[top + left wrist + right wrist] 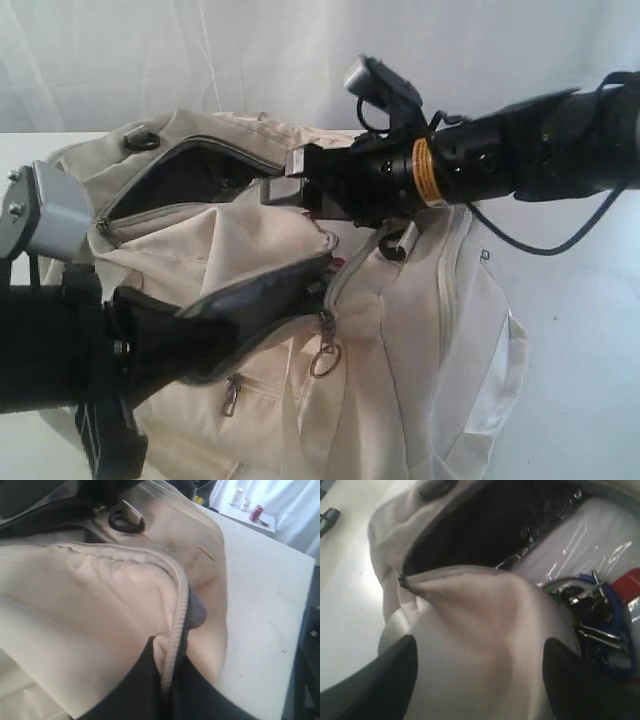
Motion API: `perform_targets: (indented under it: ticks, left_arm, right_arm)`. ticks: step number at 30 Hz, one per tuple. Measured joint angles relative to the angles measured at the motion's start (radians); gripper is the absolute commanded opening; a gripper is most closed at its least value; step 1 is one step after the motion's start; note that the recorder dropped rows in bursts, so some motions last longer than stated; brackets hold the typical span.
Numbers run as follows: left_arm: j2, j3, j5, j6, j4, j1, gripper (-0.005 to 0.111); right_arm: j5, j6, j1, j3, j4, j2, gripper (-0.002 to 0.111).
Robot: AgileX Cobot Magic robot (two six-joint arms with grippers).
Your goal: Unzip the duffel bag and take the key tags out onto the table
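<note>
The cream duffel bag (400,330) lies on the white table (580,340) with its top zip undone and the dark lining showing. My left gripper (190,335) is shut on the bag's zipper edge (175,630) and holds that flap up. My right gripper (270,185) is open at the mouth of the bag, its two dark fingers (395,675) spread wide over a fold of beige fabric (470,630). Inside the bag, beside that fold, lie the key tags (602,610): blue and red pieces with metal rings, next to clear plastic wrap.
A loose metal zipper pull (325,358) hangs on the bag's front, and a dark ring (125,522) sits on its fabric. A red can (256,512) and small white bottles (237,497) stand on a far table. A white curtain (200,50) hangs behind.
</note>
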Motion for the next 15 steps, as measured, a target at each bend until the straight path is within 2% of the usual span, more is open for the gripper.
perform_targets:
  ticks: [2, 5, 8, 11, 13, 15]
  left_arm:
    - [0.001, 0.000, 0.039, -0.056, 0.079, 0.000, 0.007]
    - [0.002, -0.002, 0.058, -0.120, 0.155, 0.000, 0.025]
    - [0.006, -0.015, 0.068, -0.160, 0.180, 0.000, 0.047]
    - [0.006, -0.036, 0.074, -0.198, 0.187, 0.000, 0.059]
    - [0.006, -0.051, 0.078, -0.221, 0.193, 0.000, 0.060]
    - [0.006, -0.067, 0.078, -0.243, 0.207, 0.000, 0.060]
  right_arm:
    - [0.012, 0.002, 0.002, 0.000, -0.002, 0.033, 0.066]
    - [0.026, 0.004, 0.002, -0.002, -0.004, 0.067, 0.066]
    - [0.029, 0.004, 0.002, -0.008, -0.006, 0.086, 0.066]
    - [0.021, 0.015, 0.002, -0.007, -0.006, 0.101, 0.063]
    - [-0.001, 0.019, 0.002, -0.007, -0.006, 0.109, 0.054]
    - [-0.035, 0.019, 0.002, -0.007, -0.006, 0.119, 0.036]
